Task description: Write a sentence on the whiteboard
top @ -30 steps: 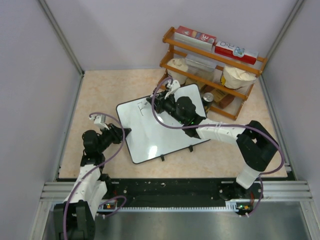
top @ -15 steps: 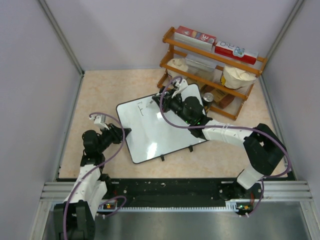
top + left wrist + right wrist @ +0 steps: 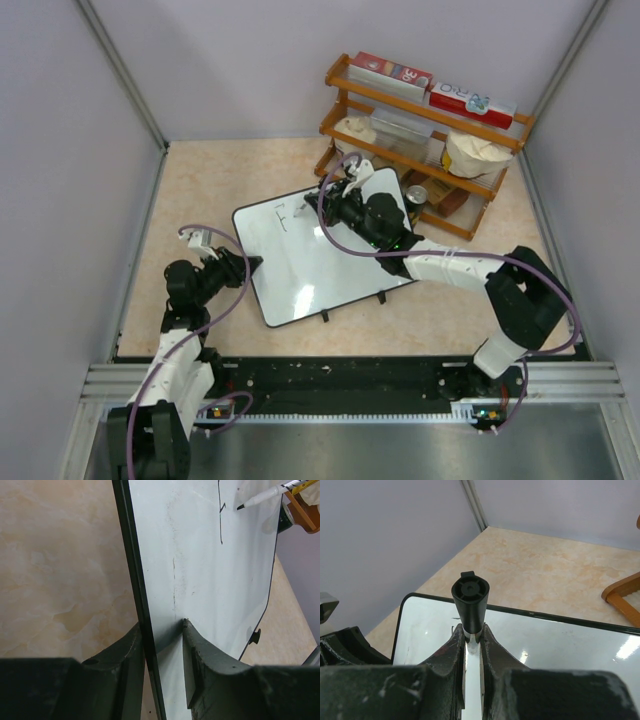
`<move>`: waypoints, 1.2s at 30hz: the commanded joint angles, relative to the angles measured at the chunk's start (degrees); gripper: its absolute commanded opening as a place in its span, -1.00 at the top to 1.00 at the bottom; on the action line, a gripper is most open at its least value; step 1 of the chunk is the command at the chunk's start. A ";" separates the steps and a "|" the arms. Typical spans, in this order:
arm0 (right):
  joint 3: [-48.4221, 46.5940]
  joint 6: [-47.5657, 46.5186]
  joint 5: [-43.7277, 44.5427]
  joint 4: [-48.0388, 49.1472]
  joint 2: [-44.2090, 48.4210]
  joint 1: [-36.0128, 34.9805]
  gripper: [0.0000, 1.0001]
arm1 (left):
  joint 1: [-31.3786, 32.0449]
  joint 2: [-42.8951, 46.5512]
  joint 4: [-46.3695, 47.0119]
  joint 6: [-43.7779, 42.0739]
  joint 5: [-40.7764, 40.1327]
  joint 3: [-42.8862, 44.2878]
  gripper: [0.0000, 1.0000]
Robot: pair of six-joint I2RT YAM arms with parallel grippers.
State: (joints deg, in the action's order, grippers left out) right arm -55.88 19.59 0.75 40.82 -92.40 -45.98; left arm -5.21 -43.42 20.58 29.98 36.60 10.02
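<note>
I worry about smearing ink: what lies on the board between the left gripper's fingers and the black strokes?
Only bare whiteboard with faint smudges, in the left wrist view, between the left gripper and the strokes.

Black-and-white arm links (image 3: 440,265); purple cables (image 3: 350,252); dark pincer fingers (image 3: 215,670)

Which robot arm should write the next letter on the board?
Right. The right gripper is shut on the marker, its tip just beside the black strokes already drawn. The left gripper is busy clamping the edge of the whiteboard, steadying it.
</note>
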 commanded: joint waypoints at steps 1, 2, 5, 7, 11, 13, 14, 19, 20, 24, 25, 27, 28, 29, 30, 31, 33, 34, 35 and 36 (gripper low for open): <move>-1.43 0.09 -0.49 0.32 -0.94 0.27 1.00 | -0.06 -0.53 2.27 -3.70 -1.71 -0.35 1.00; -1.69 0.01 -0.58 0.14 -1.29 0.27 1.00 | -0.06 -0.53 2.27 -3.70 -1.79 -0.35 1.00; -2.22 0.18 -1.90 -0.12 -1.64 0.36 1.00 | -0.06 -0.61 2.27 -3.70 -1.79 -0.35 1.00; -2.48 0.44 -2.33 -0.04 -1.64 0.27 1.00 | -0.06 -0.61 2.27 -3.70 -1.71 -0.35 1.00; -3.01 0.53 -4.53 -0.30 -1.64 0.27 1.00 | -0.06 -0.61 2.27 -3.70 -1.62 -0.35 1.00; -3.10 0.36 -5.32 -0.65 -1.64 0.27 1.00 | -0.15 -0.61 2.36 -3.70 -1.62 -0.35 1.00; -2.92 0.18 -5.41 -1.00 -1.56 0.27 1.00 | -0.15 -0.61 2.36 -3.70 -1.62 -0.35 1.00; -1.87 0.18 -5.76 -2.67 -1.38 0.27 1.00 | -0.15 -0.44 2.36 -3.70 -1.62 -0.44 1.00; -1.61 0.27 -5.33 -2.85 -1.38 0.27 1.00 | -0.06 -0.53 2.36 -3.70 -1.53 -0.44 1.00; 0.42 0.62 -3.57 -2.33 -1.03 0.27 1.00 | -0.06 -0.53 2.27 -3.70 -1.62 -0.44 1.00; 0.59 0.71 -3.13 -2.23 -0.94 0.27 1.00 | -0.06 -0.44 2.27 -3.70 -1.53 -0.44 1.00; 0.59 0.88 -1.90 -2.50 -0.85 0.36 1.00 | -0.06 -0.44 2.27 -3.70 -1.53 -0.44 1.00; 0.59 1.06 -1.46 -2.50 -0.85 0.45 1.00 | -0.06 -0.44 2.27 -3.70 -1.62 -0.44 1.00; 0.42 1.06 -1.02 -2.58 -0.68 0.62 1.00 | -0.06 -0.44 2.27 -3.70 -1.71 -0.44 1.00; 0.24 1.15 -0.93 -2.59 -0.59 0.71 1.00 | -0.06 -0.44 2.27 -3.61 -1.71 -0.44 1.00; 0.16 1.06 -0.93 -2.59 -0.59 0.80 1.00 | -0.15 -0.35 2.27 -3.70 -1.62 -0.44 1.00; -0.28 1.06 -0.93 -2.67 -0.41 0.89 1.00 | -0.06 -0.44 2.27 -3.70 -1.71 -0.44 1.00; -0.46 0.89 -0.93 -2.59 -0.41 0.98 1.00 | -0.06 -0.53 2.27 -3.70 -1.71 -0.44 1.00; -0.90 0.88 0.20 -2.67 -0.50 1.06 1.00 | -0.06 -0.53 2.27 -3.70 -1.71 -0.44 1.00; -1.07 0.80 0.21 -2.50 -0.59 1.06 1.00 | -0.06 -0.53 2.27 -3.70 -1.62 -0.44 1.00</move>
State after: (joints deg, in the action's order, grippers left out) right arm -55.88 21.26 -2.31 38.13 -93.45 -45.93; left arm -5.21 -43.66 20.73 30.00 36.56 10.02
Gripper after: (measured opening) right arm 0.078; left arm 0.361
